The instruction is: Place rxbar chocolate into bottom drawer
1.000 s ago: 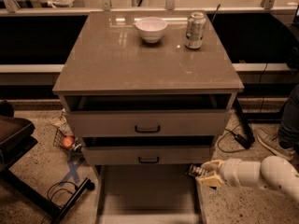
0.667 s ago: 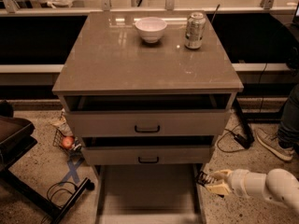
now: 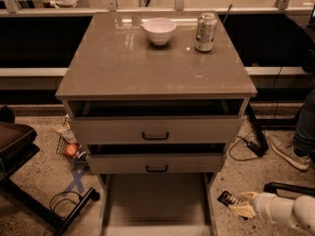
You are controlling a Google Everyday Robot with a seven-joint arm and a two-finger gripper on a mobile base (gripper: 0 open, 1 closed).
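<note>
The rxbar chocolate point(image 3: 227, 198), a small dark bar with pale stripes, sticks out from the fingertips of my gripper point(image 3: 236, 204) at the lower right, over the speckled floor. My gripper is shut on the bar, and its pale arm reaches in from the right edge. The bottom drawer point(image 3: 156, 200) is pulled out below the cabinet as a wide flat grey tray. The bar hangs just outside the drawer's right wall point(image 3: 209, 205), beside it and not over the tray.
On the cabinet top point(image 3: 147, 68) stand a white bowl point(image 3: 159, 30) and a silver soda can point(image 3: 205, 32). The two upper drawers point(image 3: 155, 130) stand slightly ajar. A person's shoe point(image 3: 288, 152) and cables lie on the right. An apple point(image 3: 72, 150) and black chair legs point(image 3: 44, 208) are on the left.
My gripper has moved down and to the right with the bar, away from the drawer's right wall and toward the lower right corner.
</note>
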